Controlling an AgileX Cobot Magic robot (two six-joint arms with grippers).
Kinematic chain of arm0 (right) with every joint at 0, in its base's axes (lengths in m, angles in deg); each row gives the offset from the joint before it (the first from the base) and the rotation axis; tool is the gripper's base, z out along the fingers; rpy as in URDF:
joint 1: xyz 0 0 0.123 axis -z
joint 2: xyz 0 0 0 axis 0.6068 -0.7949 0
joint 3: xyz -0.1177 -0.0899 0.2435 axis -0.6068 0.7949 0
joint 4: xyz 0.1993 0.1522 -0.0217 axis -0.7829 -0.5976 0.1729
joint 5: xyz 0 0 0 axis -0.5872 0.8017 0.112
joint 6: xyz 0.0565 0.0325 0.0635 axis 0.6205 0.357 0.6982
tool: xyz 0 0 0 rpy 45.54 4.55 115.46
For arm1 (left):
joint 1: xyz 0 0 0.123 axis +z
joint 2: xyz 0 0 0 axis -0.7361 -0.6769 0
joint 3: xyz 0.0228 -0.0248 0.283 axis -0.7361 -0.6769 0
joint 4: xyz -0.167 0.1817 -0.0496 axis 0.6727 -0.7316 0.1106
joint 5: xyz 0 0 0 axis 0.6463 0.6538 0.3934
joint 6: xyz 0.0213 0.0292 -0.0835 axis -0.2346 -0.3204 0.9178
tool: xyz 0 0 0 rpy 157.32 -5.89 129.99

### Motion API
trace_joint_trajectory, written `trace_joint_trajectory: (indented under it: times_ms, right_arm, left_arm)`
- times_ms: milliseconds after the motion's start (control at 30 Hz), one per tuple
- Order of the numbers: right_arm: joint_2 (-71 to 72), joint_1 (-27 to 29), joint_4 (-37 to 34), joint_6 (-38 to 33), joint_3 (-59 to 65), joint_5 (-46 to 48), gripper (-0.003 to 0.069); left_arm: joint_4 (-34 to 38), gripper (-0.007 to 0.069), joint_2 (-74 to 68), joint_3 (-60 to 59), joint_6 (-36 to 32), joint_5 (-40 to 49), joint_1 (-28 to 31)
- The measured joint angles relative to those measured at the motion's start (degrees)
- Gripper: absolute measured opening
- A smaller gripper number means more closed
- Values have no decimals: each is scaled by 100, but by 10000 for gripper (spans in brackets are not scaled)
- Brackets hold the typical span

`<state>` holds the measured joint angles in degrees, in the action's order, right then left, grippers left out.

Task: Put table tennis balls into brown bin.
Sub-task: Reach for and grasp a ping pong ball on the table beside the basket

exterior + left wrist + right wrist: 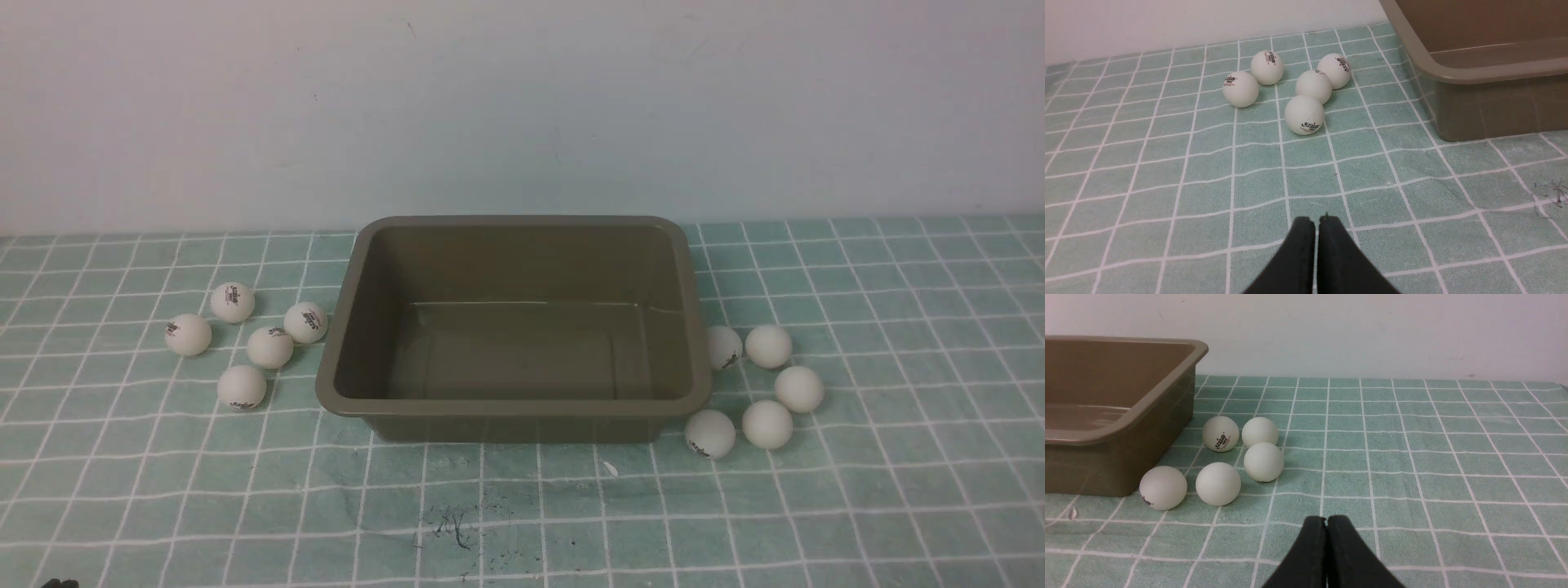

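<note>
Well, from the front the brown bin (514,407) sits mid-table (522,506) with nothing in it, and table tennis balls (270,347) lie loose, five at its left side, five at its right. I'd say nothing is done yet; all ten remain.

Off the left wrist, the left arm's fingers (1300,249) are pressed together, holding nothing, well short of their five balls.

Off the right wrist, the right arm's fingers (1312,551) are likewise closed and bare, well short of the cluster beside the bin's wall.
</note>
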<state>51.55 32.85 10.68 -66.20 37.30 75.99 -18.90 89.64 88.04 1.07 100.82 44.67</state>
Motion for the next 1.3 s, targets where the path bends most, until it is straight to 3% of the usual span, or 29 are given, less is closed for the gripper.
trace_joint_trajectory:
  times_ms: [867, 967, 1133, 1300]
  right_arm:
    - [0, 0, 0, 0, 0, 0, -15]
    - [0, 0, 0, 0, 0, 0, -15]
    - [0, 0, -23, 7, 0, -6, -15]
    - [0, -69, -932, 606, 31, -692, -15]
  left_arm:
    - [-161, -5, 0, 0, -152, -110, 0]
    - [149, -5, 0, -4, 23, -395, 0]
    - [1315, -5, 0, -11, 515, -1586, 0]
    - [2251, -5, 0, -11, 1035, -3243, 0]
